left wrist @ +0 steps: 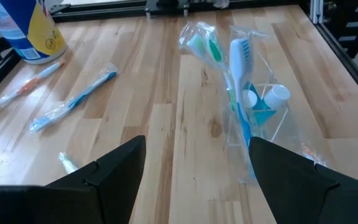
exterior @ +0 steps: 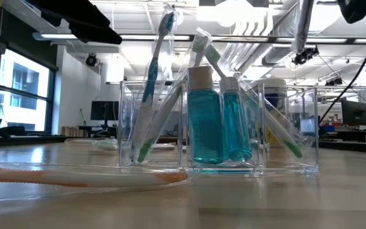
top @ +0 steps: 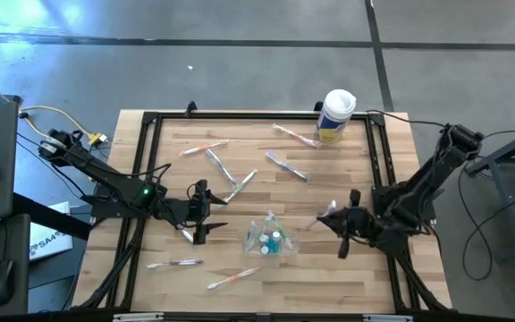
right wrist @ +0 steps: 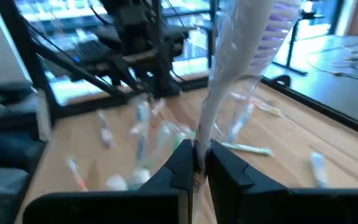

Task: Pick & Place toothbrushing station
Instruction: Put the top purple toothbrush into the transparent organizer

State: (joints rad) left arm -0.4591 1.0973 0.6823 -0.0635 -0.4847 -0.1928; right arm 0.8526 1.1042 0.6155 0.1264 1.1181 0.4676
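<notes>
blurry: loose toothbrushes (right wrist: 143,140) beyond the clear cup (right wrist: 166,140) | cut off: top of the wrapped toothbrush (right wrist: 229,68) | hidden: white canister (exterior: 273,108) behind the clear cup, label unreadable

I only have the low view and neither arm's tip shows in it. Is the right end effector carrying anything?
Observer: Yes. The right end effector is shut on a wrapped toothbrush.
Operator: Where is it relative to the station?
Observer: From above, it is to the right of the clear station and apart from it.
Operator: And the other arm?
Observer: The left end effector is open and empty, on the station's left side and facing it.
</notes>
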